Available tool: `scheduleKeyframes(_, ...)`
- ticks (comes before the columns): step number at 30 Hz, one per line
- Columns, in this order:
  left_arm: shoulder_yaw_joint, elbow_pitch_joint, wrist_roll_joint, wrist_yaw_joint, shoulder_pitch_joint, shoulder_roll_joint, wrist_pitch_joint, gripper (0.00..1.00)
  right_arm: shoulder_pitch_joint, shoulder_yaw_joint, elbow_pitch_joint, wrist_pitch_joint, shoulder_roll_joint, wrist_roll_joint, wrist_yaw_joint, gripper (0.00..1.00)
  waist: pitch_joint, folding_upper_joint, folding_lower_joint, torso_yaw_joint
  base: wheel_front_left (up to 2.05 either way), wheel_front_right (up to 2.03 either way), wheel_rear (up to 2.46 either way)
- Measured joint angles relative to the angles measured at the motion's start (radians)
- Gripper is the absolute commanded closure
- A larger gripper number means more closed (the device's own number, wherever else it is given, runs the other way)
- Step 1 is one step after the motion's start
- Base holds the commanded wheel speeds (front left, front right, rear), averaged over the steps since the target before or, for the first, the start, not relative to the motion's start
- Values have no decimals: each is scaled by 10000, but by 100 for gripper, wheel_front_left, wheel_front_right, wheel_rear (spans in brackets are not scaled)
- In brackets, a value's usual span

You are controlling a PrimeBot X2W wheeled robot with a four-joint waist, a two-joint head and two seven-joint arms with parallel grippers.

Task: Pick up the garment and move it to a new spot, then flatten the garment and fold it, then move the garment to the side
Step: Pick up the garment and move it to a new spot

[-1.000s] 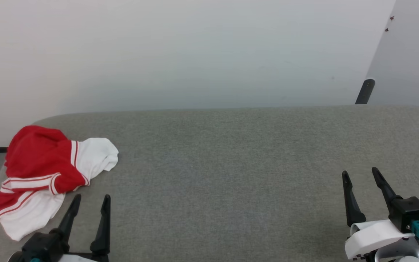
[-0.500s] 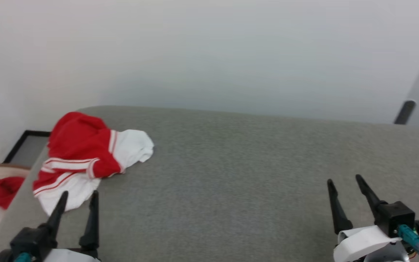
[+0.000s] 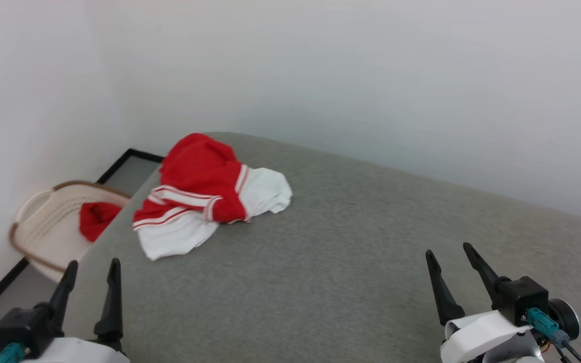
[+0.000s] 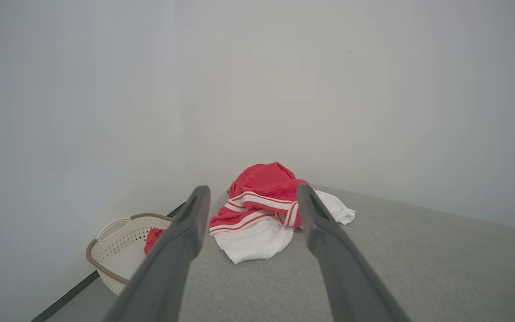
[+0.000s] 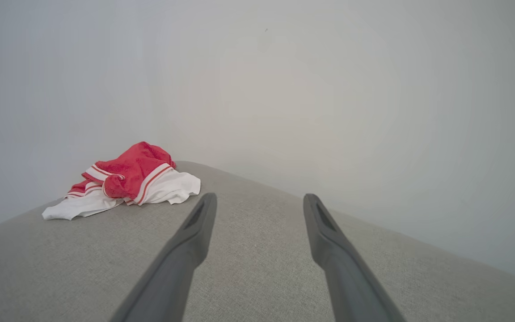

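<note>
The garment (image 3: 210, 196) sits crumpled in a heap: red body on top, white sleeves spilling out, red-and-white striped bands across it. It lies on the grey padded surface (image 3: 351, 262), near the far left corner. The left gripper (image 3: 94, 262) is low at seven o'clock in the head view, fingers pointing up, spread wide, nothing between them. The right gripper (image 3: 448, 249) is at five o'clock, wide too and empty. The heap lies at one o'clock from the left gripper and ten o'clock from the right, well apart from both.
</note>
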Motion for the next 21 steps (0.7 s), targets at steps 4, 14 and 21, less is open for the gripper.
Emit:
scheduleKeyframes(4,-29,-98,-90,10,-4,19,201,0,-93,-12,48,-38,8,-2,0,0,13,0,-1,465,0,0,0)
scheduleKeyframes(14,81,-102,-1162,-481,-1523,437,1597,0,-523,215,-102,171,-113,-63,2,0,527,0,-1,428,0,0,0)
scheduleKeyframes(21,265,506,-2437,-796,-3888,968,3317,0,-1061,84,-899,631,-631,-142,4,0,1450,0,0,6,0,0,0)
